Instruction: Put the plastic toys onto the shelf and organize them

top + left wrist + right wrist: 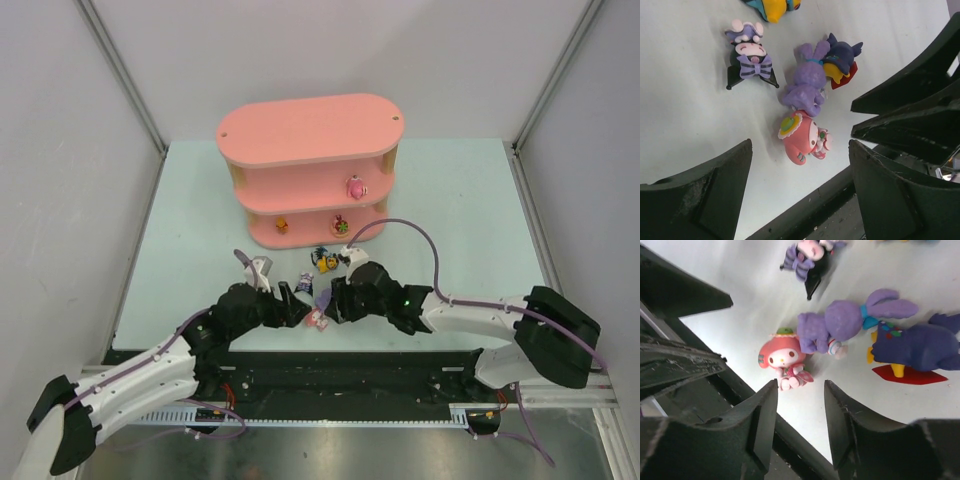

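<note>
The pink shelf [310,160] stands at the back of the table. It holds a pink toy [354,187] on the middle tier and two small toys [283,226] on the bottom tier. A pink figurine [802,137] lies near the table's front edge, also seen in the right wrist view [782,357]. A purple rabbit [807,80], a dark blue bird figure [840,60] and a black-eared figure [751,57] lie just behind it. My left gripper [800,165] is open, the pink figurine just ahead of its fingertips. My right gripper [800,390] is open, facing it from the other side.
A yellow and blue toy [325,260] lies between the cluster and the shelf. The black front rail [805,210] runs right below both grippers. My right gripper's fingers [905,100] show close by in the left wrist view. Walls enclose the table on three sides.
</note>
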Robot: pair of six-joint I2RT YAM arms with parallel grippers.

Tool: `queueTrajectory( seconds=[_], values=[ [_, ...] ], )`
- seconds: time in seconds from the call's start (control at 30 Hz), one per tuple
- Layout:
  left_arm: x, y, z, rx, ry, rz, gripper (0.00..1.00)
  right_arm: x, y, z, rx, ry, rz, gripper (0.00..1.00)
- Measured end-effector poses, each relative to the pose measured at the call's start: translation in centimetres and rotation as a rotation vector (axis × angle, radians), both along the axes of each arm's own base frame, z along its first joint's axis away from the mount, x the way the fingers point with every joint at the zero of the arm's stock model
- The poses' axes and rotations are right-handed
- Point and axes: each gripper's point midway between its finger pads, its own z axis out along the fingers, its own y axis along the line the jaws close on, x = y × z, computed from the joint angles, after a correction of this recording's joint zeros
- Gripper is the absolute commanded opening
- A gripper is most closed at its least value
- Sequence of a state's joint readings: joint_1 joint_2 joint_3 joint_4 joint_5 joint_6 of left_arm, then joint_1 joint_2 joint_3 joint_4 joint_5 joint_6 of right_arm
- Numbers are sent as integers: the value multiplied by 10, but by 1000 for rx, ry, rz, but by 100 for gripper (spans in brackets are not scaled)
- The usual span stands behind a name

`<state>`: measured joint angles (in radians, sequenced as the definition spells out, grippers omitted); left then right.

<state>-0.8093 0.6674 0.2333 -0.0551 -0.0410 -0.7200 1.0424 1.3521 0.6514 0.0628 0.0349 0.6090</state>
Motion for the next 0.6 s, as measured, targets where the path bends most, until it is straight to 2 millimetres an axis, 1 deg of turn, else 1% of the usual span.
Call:
queueTrajectory(
  seconds=[0.03,0.1,0.23,0.4,0.5,0.53,0.6],
  values=[
    [-1,0,-2,-3,8,1,81,-3,0,-6,-15,5,24,52],
    [-4,-2,-5,-21,26,-5,82,-7,2,-14,-35,8,71,53],
    [-9,-3,-7,-58,44,-1,81,-13,6,-22,-44,-5,140,56],
    [-8,-4,4,-100,22,1,82,-11,9,-28,-48,-25,178,57],
    [-8,-4,5,-104,18,1,82,-10,11,-33,-51,-30,198,60],
    [-8,-4,5,-103,19,1,82,-9,11,-35,-51,-30,204,63],
    [-9,-4,4,-99,23,1,82,-8,12,-38,-49,-29,217,64]
  ],
)
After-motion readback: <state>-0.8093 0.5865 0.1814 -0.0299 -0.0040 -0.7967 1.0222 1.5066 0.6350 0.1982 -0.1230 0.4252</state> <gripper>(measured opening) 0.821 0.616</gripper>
